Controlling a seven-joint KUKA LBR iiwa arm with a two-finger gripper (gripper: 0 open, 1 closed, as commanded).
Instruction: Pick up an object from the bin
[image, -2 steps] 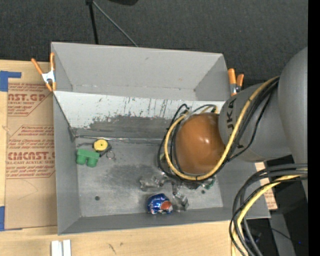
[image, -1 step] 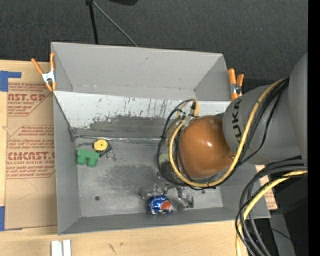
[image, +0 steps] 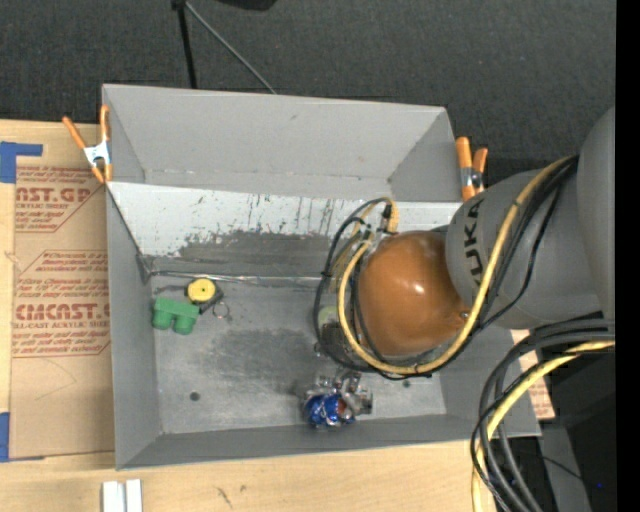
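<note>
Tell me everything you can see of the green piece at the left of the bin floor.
The green piece is a small chunky block, matte like plastic, with two rounded lobes along its lower edge in the view. It lies flat on the floor of the bin near the left wall, with nothing holding it. A yellow disc sits just up and right of it, too close to tell whether they touch. The tool is well away to its right.

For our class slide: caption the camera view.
Gripper over a blue crumpled thing at the near wall of the bin; green block, yellow disc left.
</note>
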